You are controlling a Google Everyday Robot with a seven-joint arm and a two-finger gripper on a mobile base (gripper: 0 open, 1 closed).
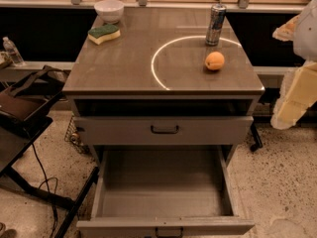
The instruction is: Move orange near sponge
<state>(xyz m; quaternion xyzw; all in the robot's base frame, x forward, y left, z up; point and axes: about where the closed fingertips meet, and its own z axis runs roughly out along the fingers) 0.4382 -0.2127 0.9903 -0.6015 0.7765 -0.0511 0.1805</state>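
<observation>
The orange (214,61) lies on the right side of the cabinet top (129,63), just in front of a drink can (215,25). The sponge (104,33), dark green on top with a pale yellow base, lies at the far left of the top, next to a white bowl (109,10). My gripper (296,83) hangs at the right edge of the view, off the cabinet's right side. It is well apart from the orange and holds nothing that I can see.
A bright curved reflection runs across the cabinet top. The lowest drawer (163,197) stands pulled open at the front, and the drawer above it is shut. A dark chair with a bag (22,105) and a water bottle (12,51) stand to the left.
</observation>
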